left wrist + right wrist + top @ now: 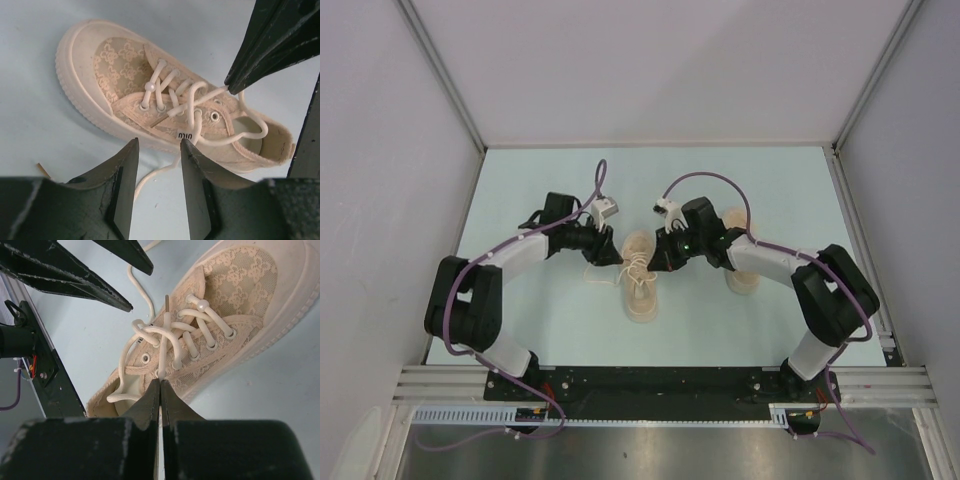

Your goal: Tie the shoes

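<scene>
1. Lace (pixel 164 340) of the middle shoe (pixel 642 285) is clamped between the fully clenched jaws of the right gripper (pixel 160 382), just above the eyelets on the shoe's side.
2. The jaws of the left gripper (pixel 159 145) are released and nothing is held. They are spread at the opposite flank of the same shoe, over a loose end (pixel 149 181) that trails on the table (pixel 720 200).
3. The step in hand is judged to be the taking of the lace tip held out by the right gripper. The open jaws should be brought around that tip only, clear of the sole and the crossed lacing, and then closed near the shoe.
4. Only light tension should be applied by the right arm, so that the shoe is not dragged or tipped and the loop (pixel 252 131) over the opening is not pulled flat.
5. Two shoes are counted: the middle shoe lies between the grippers, and a second shoe (pixel 742 283) lies to its right, partly hidden under the right arm.
6. Two grippers are counted, and one pearl bead (pixel 148 86) is seen on the lacing.
</scene>
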`<state>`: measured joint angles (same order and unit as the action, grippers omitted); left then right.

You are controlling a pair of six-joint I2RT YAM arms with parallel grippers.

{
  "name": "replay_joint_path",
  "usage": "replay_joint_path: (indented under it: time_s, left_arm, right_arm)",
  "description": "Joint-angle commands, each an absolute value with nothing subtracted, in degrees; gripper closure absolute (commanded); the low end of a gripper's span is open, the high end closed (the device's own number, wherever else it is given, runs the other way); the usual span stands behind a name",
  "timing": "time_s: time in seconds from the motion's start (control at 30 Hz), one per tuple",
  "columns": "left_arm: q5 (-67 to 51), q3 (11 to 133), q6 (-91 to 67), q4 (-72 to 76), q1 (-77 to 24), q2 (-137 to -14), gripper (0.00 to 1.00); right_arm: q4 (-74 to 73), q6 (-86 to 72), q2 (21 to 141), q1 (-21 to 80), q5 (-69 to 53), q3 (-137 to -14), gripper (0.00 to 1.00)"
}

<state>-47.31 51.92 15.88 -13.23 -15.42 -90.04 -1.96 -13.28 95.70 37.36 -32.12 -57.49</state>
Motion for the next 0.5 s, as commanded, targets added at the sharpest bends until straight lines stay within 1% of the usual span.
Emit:
replay_joint_path:
  time_s: [0.0, 0.13, 0.23, 0.37, 0.47]
  left_arm:
    - [-51.33, 50.80, 27.49, -14.32, -15.12, -86.49, 0.55]
    - [-51.59, 51.85, 43.01, -17.74, -15.20, -86.57, 0.52]
    - [-51.33, 54.30, 50.50, -20.12, -15.29, -88.14, 0.52]
    - [-49.32, 57.83, 58.17, -25.12, -15.82, -90.95, 0.53]
    - [-48.78, 58.80, 60.38, -24.79, -16.08, -91.93, 0.53]
  right_arm:
    - [2.81, -14.59, 96.76, 37.88, -33.31, -57.39, 1.00]
    - [2.99, -15.12, 97.73, 38.06, -33.75, -58.09, 1.00]
    - [2.81, -15.38, 98.52, 38.06, -34.01, -58.71, 1.00]
    - [2.99, -15.56, 99.23, 38.06, -34.19, -59.50, 1.00]
    - [2.81, -15.56, 99.49, 38.06, -34.37, -60.03, 1.00]
